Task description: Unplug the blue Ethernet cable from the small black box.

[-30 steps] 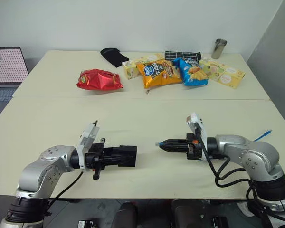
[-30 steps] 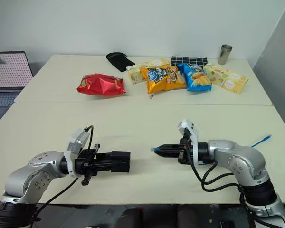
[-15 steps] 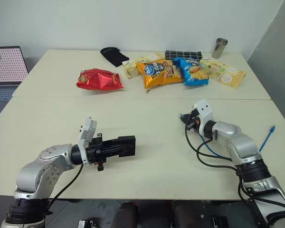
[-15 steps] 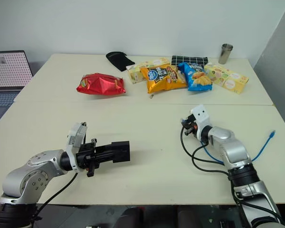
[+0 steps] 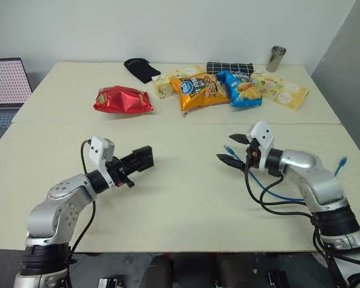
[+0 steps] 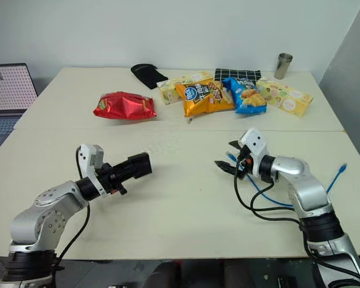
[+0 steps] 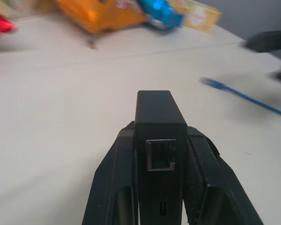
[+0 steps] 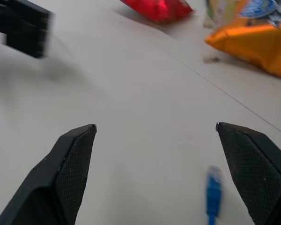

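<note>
The left tool [image 5: 134, 163] is clamped on the small matte black plastic box [image 7: 159, 126], which it holds above the near left part of the cream surface [image 5: 180, 204]; the socket of the box is empty. Its long axis points toward the right tool [image 5: 231, 150]. That tool has its fingers wide apart and holds nothing. The thin bright blue Ethernet cable [image 5: 270, 191] lies free on the surface below the right tool, with its plug [image 8: 213, 185] near the fingertips. No container is involved; the cable seems already unplugged.
</note>
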`<state>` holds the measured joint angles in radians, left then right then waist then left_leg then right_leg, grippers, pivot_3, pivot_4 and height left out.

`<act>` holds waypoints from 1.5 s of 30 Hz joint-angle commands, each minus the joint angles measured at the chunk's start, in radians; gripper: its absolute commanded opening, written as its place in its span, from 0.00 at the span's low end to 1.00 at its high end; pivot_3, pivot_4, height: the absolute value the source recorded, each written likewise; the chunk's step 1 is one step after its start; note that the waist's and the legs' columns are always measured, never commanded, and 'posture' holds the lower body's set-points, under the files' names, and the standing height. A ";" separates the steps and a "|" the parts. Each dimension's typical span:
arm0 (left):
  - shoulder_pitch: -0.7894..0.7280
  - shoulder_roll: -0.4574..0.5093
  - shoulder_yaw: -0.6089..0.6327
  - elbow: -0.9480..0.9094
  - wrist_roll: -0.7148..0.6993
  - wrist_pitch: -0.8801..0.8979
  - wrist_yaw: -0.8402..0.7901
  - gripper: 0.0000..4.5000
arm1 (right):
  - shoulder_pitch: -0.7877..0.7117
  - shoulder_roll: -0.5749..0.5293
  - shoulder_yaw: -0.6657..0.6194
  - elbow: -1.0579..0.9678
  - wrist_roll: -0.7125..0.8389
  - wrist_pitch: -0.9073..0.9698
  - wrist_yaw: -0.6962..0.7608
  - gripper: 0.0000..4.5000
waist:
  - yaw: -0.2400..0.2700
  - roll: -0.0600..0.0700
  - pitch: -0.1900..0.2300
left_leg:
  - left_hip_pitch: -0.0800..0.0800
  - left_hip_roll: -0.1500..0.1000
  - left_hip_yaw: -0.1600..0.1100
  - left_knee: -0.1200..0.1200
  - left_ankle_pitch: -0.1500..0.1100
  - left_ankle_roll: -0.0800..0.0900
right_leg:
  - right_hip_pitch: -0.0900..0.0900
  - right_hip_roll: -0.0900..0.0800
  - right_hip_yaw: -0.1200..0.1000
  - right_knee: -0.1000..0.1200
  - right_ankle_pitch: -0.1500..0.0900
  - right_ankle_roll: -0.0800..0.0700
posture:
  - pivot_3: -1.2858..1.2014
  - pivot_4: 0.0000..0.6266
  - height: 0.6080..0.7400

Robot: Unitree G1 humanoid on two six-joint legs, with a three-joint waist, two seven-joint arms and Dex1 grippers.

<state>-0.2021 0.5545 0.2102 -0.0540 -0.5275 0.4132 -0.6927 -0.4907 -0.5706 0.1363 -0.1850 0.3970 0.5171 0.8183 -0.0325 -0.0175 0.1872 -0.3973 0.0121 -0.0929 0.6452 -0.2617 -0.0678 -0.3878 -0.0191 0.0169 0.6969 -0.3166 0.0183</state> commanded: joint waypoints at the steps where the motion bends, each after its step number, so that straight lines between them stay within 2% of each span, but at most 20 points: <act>1: -0.022 -0.036 0.031 0.143 0.172 -0.298 0.104 0.17 | -0.033 0.024 0.048 -0.090 0.007 0.024 0.021 0.93 | 0.000 0.000 0.000 | 0.000 0.000 0.000 0.000 0.000 0.000 | 0.000 0.000 0.000 0.000 0.000 0.000 | 0.52 0.24 1.00; 6: -0.086 -0.102 0.071 0.366 0.265 -0.525 0.249 0.17 | -0.080 0.087 0.134 -0.077 -0.044 0.025 0.007 0.93 | 0.003 0.000 0.000 | 0.000 0.000 -0.001 0.001 0.000 0.000 | 0.000 0.000 -0.001 0.000 0.000 0.000 | 0.52 0.24 1.00; 12: -0.149 -0.143 0.080 0.557 0.252 -0.607 0.236 0.17 | -0.114 0.126 0.186 -0.051 -0.097 0.006 0.015 0.93 | 0.006 -0.002 -0.001 | -0.001 -0.002 -0.001 0.002 0.000 0.000 | 0.000 -0.001 -0.002 0.000 0.000 0.001 | 0.52 0.24 1.00; 13: -0.153 -0.144 0.081 0.576 0.254 -0.618 0.233 0.25 | -0.114 0.128 0.188 -0.049 -0.104 0.004 0.016 0.93 | 0.007 -0.002 -0.001 | -0.001 -0.002 -0.002 0.002 0.000 0.000 | 0.000 -0.001 -0.002 0.000 0.001 0.001 | 0.52 0.24 1.00; 19: -0.106 -0.143 0.083 0.580 0.248 -0.623 0.218 0.52 | -0.101 0.132 0.198 -0.057 -0.129 0.002 0.013 0.93 | 0.002 -0.002 -0.001 | -0.001 -0.002 -0.002 0.002 0.000 0.000 | 0.000 -0.001 -0.002 0.001 0.001 0.001 | 0.52 0.24 1.00; 24: -0.003 -0.143 0.094 0.446 0.230 -0.544 0.244 0.74 | -0.082 0.140 0.203 -0.069 -0.150 0.006 -0.001 0.93 | -0.003 -0.001 -0.001 | 0.001 -0.001 -0.002 0.001 0.000 0.000 | 0.000 -0.001 0.000 0.001 0.001 0.001 | 0.52 0.24 1.00; 32: 0.229 -0.073 0.133 0.026 0.173 -0.242 0.282 0.74 | -0.006 0.115 0.157 -0.115 -0.145 0.037 -0.028 0.93 | -0.004 -0.001 -0.001 | 0.001 0.001 -0.004 0.001 0.000 0.000 | 0.000 -0.002 0.000 0.001 0.001 0.001 | 0.52 0.24 1.00; 36: 0.320 0.015 0.167 -0.160 0.124 -0.117 0.219 0.74 | 0.030 0.038 0.066 -0.128 -0.119 0.060 -0.015 0.93 | 0.001 -0.001 -0.001 | 0.000 0.001 -0.003 0.001 0.000 0.000 | 0.001 -0.001 0.000 0.001 0.001 0.001 | 0.52 0.24 1.00; 38: 0.342 0.040 0.187 -0.213 0.083 -0.084 0.187 0.74 | 0.038 0.006 0.034 -0.133 -0.103 0.073 -0.002 0.93 | 0.006 -0.001 -0.001 | 0.000 0.001 -0.004 0.001 0.000 0.000 | 0.002 -0.001 0.000 0.001 0.001 0.001 | 0.52 0.24 1.00; 41: 0.390 0.127 0.215 -0.287 0.033 -0.011 0.097 0.74 | 0.058 -0.076 -0.036 -0.139 -0.057 0.096 0.057 0.93 | 0.006 -0.001 -0.001 | 0.001 0.000 -0.003 0.001 0.000 0.000 | 0.003 -0.001 -0.001 0.001 0.001 0.001 | 0.52 0.24 1.00; 45: 0.416 0.199 0.258 -0.322 -0.019 0.043 0.021 0.74 | 0.071 -0.147 -0.080 -0.127 -0.036 0.098 0.097 0.93 | 0.003 -0.001 -0.001 | 0.002 0.000 -0.002 0.000 0.000 0.000 | 0.003 -0.001 -0.001 0.000 0.000 0.001 | 0.52 0.24 1.00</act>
<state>0.2098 0.7257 0.4200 -0.3361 -0.5111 0.4367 -0.6366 -0.4160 -0.6992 0.0935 -0.2830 0.3365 0.6219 0.8928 -0.0292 -0.0185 0.1861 -0.3954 0.0120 -0.0938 0.6455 -0.2617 -0.0677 -0.3849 -0.0197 0.0165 0.6973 -0.3161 0.0191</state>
